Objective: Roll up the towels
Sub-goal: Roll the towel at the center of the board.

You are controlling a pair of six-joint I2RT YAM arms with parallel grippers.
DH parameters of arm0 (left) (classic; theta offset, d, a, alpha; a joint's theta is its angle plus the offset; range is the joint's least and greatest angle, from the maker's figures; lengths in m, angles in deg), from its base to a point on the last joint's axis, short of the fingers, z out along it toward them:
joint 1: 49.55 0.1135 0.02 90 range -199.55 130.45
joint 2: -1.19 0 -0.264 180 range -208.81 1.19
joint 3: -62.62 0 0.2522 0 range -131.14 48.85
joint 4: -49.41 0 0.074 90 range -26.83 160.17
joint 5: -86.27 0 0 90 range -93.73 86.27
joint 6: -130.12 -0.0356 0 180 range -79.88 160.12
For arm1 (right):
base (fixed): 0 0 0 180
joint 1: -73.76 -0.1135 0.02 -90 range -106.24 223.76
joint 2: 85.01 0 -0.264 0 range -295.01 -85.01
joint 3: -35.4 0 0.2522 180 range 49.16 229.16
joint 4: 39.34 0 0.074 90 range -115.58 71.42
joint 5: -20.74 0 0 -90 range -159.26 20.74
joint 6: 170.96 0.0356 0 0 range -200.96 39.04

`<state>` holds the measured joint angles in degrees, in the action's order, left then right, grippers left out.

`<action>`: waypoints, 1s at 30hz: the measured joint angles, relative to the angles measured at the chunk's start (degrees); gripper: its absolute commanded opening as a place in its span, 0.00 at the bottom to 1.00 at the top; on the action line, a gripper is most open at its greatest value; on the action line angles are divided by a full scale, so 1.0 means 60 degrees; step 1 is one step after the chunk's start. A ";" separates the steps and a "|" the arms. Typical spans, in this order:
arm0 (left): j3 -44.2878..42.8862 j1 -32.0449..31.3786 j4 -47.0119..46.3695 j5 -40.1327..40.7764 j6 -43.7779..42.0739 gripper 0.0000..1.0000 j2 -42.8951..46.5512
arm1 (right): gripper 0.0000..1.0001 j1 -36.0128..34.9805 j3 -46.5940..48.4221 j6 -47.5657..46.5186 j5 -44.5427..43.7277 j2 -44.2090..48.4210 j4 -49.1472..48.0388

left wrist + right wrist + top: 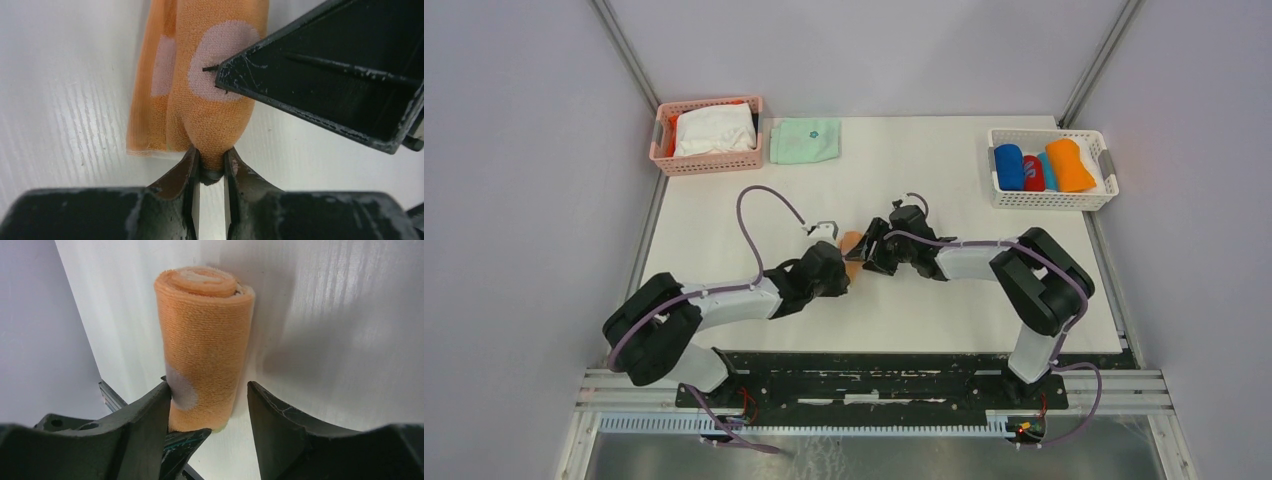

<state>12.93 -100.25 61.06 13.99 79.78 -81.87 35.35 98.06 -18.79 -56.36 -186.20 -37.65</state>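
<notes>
The peach towel with pale dots (pixel 851 243) lies rolled at the table's middle, between my two grippers. In the left wrist view my left gripper (pixel 212 167) is shut on the near end of the roll (pixel 210 100). In the right wrist view my right gripper (pixel 209 390) is open around the roll (pixel 205 335); one finger touches its side and the other stands apart. My left gripper (pixel 839 262) and right gripper (pixel 871 248) nearly meet in the top view. The blue towel (pixel 1009 167) and the orange towel (pixel 1071 165) lie rolled in the white basket (pixel 1049 201).
The white basket at the far right also holds a red roll (pixel 1033 172) and a light blue one. A pink basket (pixel 709 164) with white cloth stands at the far left. A folded mint-green cloth (pixel 805 140) lies beside it.
</notes>
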 measured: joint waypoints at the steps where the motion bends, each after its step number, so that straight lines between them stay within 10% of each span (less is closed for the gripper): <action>1: 0.0102 0.0255 -0.0189 -0.0335 0.0138 0.14 0.0040 | 0.66 0.0000 -0.0091 0.0080 0.0062 -0.0084 -0.0277; 17: 0.2004 0.3220 -0.4288 -0.5552 0.2863 0.12 -0.0681 | 0.63 0.0000 0.0127 0.0423 0.0849 -0.1628 -0.2750; 24: 0.2488 0.3679 -0.5639 -0.6448 0.3683 0.17 -0.1235 | 0.61 -0.0288 0.1406 -0.0718 0.0765 -0.1960 -0.1086; 30: 0.2769 0.3836 -0.5901 -0.6517 0.3967 0.42 -0.1206 | 0.61 -0.0849 0.3497 -0.2095 -0.0080 -0.2463 0.1887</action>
<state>29.54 -77.24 25.65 -25.12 103.58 -89.11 30.25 119.05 -31.36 -56.84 -200.97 -26.33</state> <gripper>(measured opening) 0.308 0.605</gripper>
